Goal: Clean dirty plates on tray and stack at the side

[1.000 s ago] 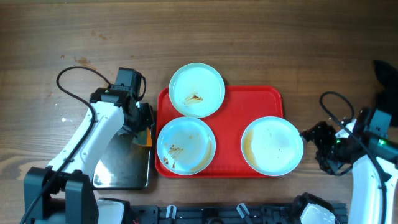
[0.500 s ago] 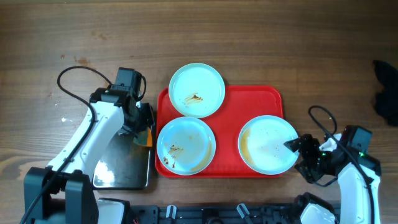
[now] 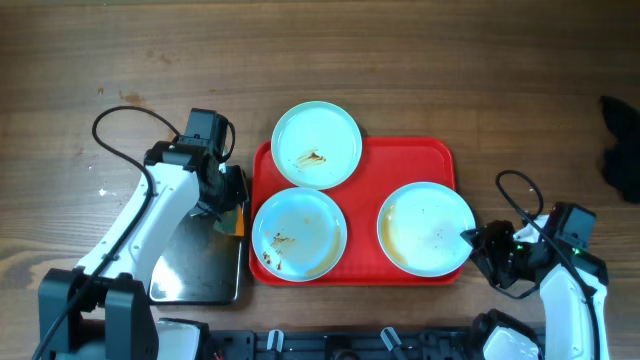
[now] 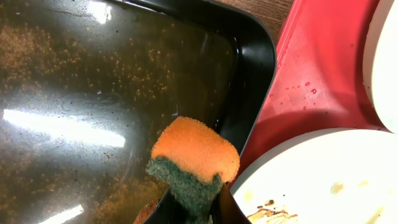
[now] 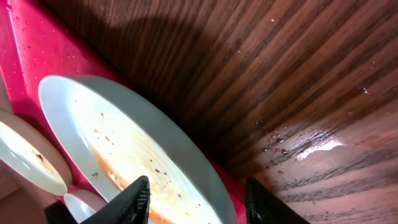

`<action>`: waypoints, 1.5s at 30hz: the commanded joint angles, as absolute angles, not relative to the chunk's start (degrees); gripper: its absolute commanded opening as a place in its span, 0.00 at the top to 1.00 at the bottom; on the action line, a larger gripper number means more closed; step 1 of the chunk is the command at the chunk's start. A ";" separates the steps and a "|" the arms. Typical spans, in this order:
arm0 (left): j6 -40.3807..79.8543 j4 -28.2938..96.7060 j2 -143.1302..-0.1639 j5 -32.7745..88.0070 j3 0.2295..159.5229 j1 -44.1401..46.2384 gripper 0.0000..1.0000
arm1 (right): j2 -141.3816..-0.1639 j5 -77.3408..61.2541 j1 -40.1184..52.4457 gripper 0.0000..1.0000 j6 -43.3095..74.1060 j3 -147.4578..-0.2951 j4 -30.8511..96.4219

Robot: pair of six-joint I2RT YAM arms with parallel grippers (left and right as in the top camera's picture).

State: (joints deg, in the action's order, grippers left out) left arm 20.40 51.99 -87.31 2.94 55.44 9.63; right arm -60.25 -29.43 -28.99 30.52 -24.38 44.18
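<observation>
Beside the left edge of the red tray (image 3: 420, 160), above the black tray (image 4: 93, 93), the left pincer (image 4: 189, 208) pinches an orange-green sponge (image 4: 196, 152); at the tray's right edge the right pincer (image 5: 200, 202) stands spread astride the rim of one of three smeared plates (image 3: 425, 228) resting on it.

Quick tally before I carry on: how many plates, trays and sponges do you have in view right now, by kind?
Plates: 3
Trays: 2, the red tray and the black tray
Sponge: 1
Total: 6
</observation>
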 commanded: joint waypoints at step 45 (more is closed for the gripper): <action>19.70 51.83 -86.46 3.62 55.18 9.85 0.89 | -60.16 -33.54 -29.32 0.96 35.22 -16.43 34.26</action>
State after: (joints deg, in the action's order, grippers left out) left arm 20.40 51.99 -87.31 2.96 55.44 9.63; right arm -59.77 -34.46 -29.36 34.57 -17.23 33.15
